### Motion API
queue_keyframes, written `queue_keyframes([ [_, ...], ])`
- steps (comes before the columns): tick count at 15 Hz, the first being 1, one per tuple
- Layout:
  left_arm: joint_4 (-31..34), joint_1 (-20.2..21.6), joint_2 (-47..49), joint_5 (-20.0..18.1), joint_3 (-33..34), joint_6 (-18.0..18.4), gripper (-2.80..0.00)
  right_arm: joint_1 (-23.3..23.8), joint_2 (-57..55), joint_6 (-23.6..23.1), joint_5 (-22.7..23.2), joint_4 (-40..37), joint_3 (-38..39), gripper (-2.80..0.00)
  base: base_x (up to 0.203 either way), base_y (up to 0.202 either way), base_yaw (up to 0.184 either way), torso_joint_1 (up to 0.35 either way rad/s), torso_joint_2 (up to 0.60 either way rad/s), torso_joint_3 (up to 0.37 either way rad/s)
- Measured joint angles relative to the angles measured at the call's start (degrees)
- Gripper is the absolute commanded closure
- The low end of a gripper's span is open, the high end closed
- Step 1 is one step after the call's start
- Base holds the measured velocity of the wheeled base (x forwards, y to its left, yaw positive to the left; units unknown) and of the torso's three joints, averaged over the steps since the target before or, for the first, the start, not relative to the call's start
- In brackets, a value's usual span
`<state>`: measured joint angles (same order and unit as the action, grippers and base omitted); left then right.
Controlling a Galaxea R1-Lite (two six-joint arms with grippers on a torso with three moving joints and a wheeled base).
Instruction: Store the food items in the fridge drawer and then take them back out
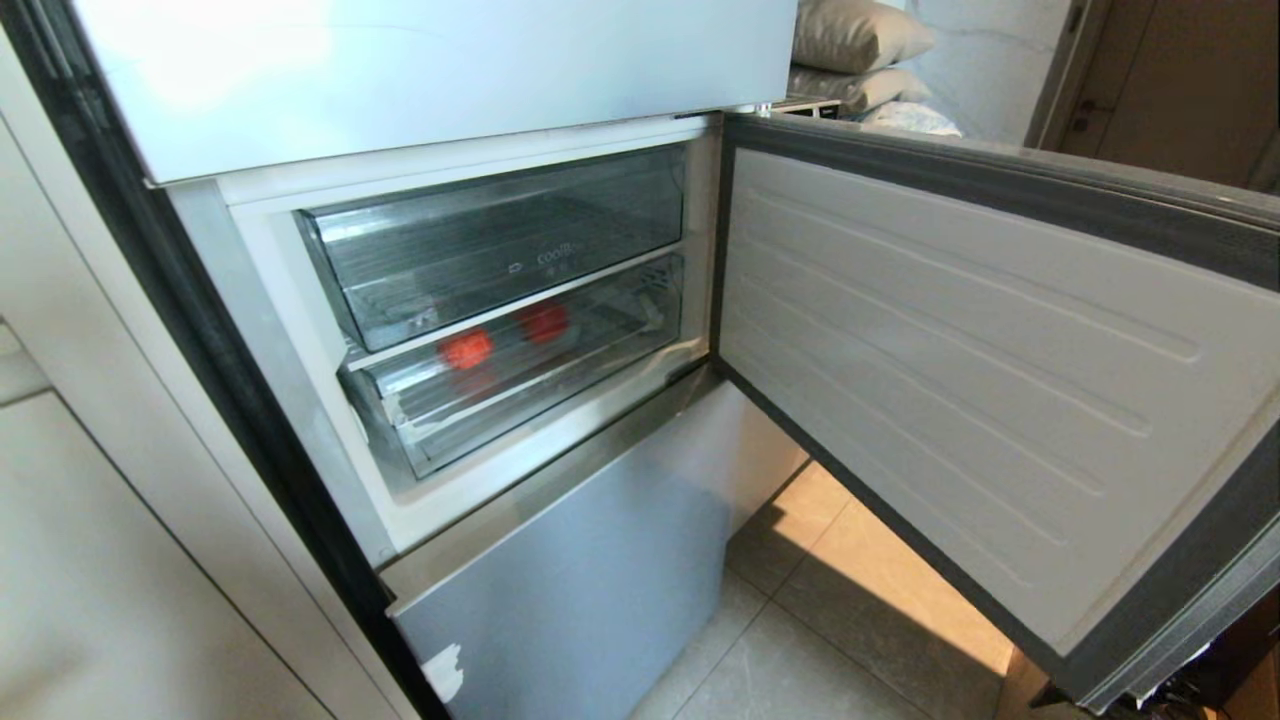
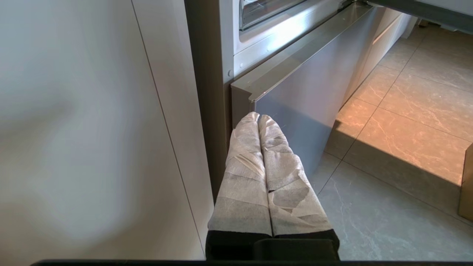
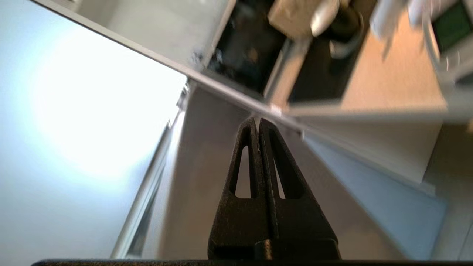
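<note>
Both food items, the orange-red fruit [image 1: 466, 349] and red apple [image 1: 544, 322], lie inside the pushed-in fridge drawer [image 1: 520, 385], so storing looks done and retrieval remains, with the left gripper [image 2: 258, 117] and right gripper [image 3: 257, 122] both clenched empty.

An orange-red round fruit [image 1: 466, 349] and a glossy red apple [image 1: 544, 322] glow through the clear ribbed plastic fridge drawer [image 1: 520, 375]. The lower fridge panel [image 1: 580, 570] is pale blue; the floor tiles [image 1: 840, 640] are grey-veined stone.
</note>
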<state>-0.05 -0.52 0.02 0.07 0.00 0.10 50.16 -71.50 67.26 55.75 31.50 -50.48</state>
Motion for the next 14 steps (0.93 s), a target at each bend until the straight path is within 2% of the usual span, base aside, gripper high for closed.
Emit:
queue_keyframes([
  [2, 0.0, 0.0, 0.0, 0.0, 0.0, 0.0, 0.00, -1.0, 1.3, -1.3, -8.1, 3.4, 0.4, 0.00, 0.000, 0.000, 0.000, 0.000, 0.00, 0.000],
  [4, 0.0, 0.0, 0.0, 0.0, 0.0, 0.0, 0.00, -7.0, 1.5, -8.0, -21.2, 2.2, 1.6, 0.00, 0.000, 0.000, 0.000, 0.000, 0.00, 0.000],
  [7, 0.0, 0.0, 0.0, 0.0, 0.0, 0.0, 0.00, -25.7, 1.1, -20.7, -43.5, 1.0, 5.3, 0.00, 0.000, 0.000, 0.000, 0.000, 0.00, 0.000],
  [9, 0.0, 0.0, 0.0, 0.0, 0.0, 0.0, 0.00, -38.1, 0.9, -26.6, -54.8, 1.2, 8.3, 0.00, 0.000, 0.000, 0.000, 0.000, 0.00, 0.000],
  [11, 0.0, 0.0, 0.0, 0.0, 0.0, 0.0, 0.00, -48.3, 0.4, -30.3, -61.5, 0.9, 10.0, 0.00, 0.000, 0.000, 0.000, 0.000, 0.00, 0.000],
  [14, 0.0, 0.0, 0.0, 0.0, 0.0, 0.0, 0.00, -59.3, -2.1, -35.2, -65.9, 0.8, 10.3, 0.00, 0.000, 0.000, 0.000, 0.000, 0.00, 0.000],
])
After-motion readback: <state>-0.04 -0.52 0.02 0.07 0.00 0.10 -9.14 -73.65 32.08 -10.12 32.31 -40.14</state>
